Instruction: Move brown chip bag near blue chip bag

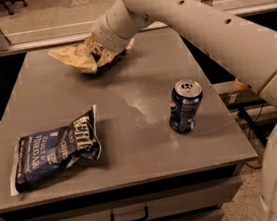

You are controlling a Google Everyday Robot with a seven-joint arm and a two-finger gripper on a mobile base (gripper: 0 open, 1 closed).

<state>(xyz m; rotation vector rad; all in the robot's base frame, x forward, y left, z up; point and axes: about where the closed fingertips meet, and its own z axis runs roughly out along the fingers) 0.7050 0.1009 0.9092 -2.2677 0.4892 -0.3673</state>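
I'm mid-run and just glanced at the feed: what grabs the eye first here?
The big white arm crossing from the right, its gripper down on the brown chip bag at the far edge of the table. Next, the blue chip bag lying at the near left corner, well apart from it. A blue soda can stands upright toward the right side.

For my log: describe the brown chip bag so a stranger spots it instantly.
At the far edge of the grey table, the gripper is at the brown chip bag. It is crumpled tan, unlike the blue chip bag and soda can.
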